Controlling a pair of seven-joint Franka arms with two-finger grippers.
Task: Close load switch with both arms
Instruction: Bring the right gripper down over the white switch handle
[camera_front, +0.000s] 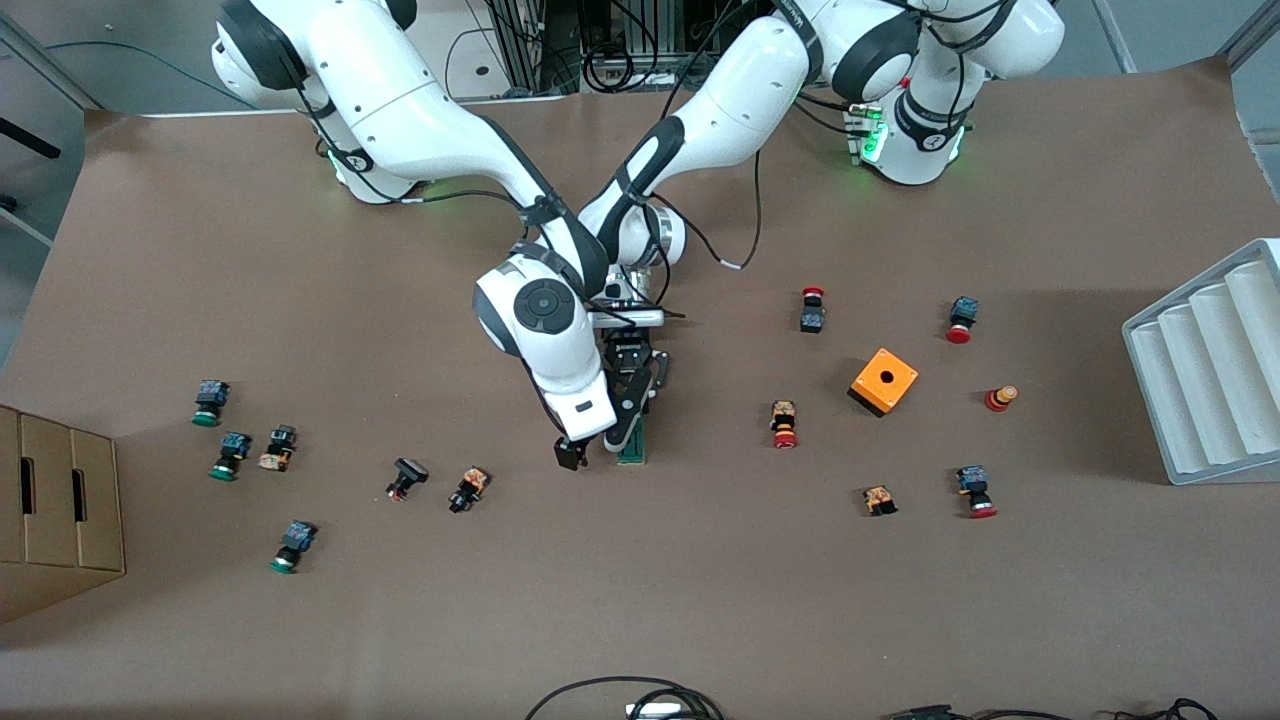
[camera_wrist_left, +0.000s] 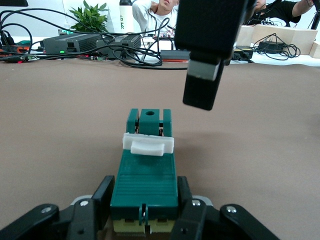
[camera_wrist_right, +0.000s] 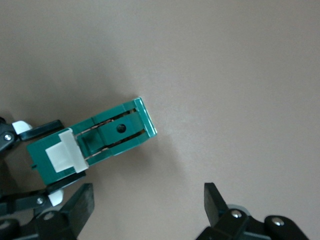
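The load switch (camera_front: 633, 447) is a narrow dark-green block lying flat on the table near its middle. Its white sliding tab (camera_wrist_left: 148, 144) sits across its top, about midway along. My left gripper (camera_front: 632, 420) is low over the table and shut on the end of the switch (camera_wrist_left: 145, 192), one finger on each side. My right gripper (camera_front: 588, 452) hangs just above the table beside the switch, toward the right arm's end, open and empty (camera_wrist_right: 145, 205). The right wrist view shows the switch (camera_wrist_right: 95, 142) off to one side of the open fingers (camera_wrist_right: 76, 206). One right finger (camera_wrist_left: 202, 87) shows in the left wrist view.
An orange square box (camera_front: 884, 381) and several red-capped push buttons (camera_front: 784, 424) lie toward the left arm's end. Several green-capped buttons (camera_front: 229, 455) lie toward the right arm's end. A grey ribbed tray (camera_front: 1205, 375) and a cardboard box (camera_front: 55, 505) stand at the table's ends.
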